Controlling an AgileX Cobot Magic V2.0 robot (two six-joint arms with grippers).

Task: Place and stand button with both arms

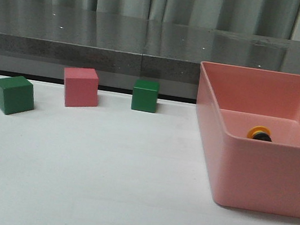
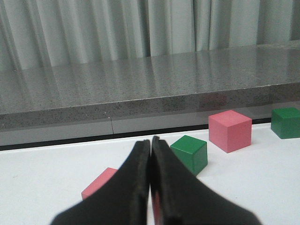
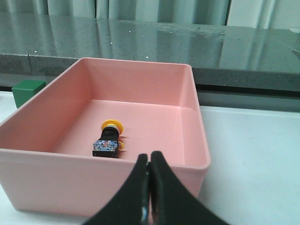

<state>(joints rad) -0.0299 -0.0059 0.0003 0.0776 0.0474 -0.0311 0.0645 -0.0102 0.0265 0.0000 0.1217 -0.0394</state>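
Note:
The button lies on its side on the floor of the pink bin, yellow cap toward the far wall, blue block base toward me. From the front, only its yellow cap and black body peek over the bin's near wall. My right gripper is shut and empty, in front of the bin's near wall, outside it. My left gripper is shut and empty, well above the white table, back from the cubes. Neither arm shows in the front view.
On the table's left stand a green cube, a pink cube and another green cube. In the left wrist view a flat pink block lies beside my fingers. A grey stone ledge runs along the back.

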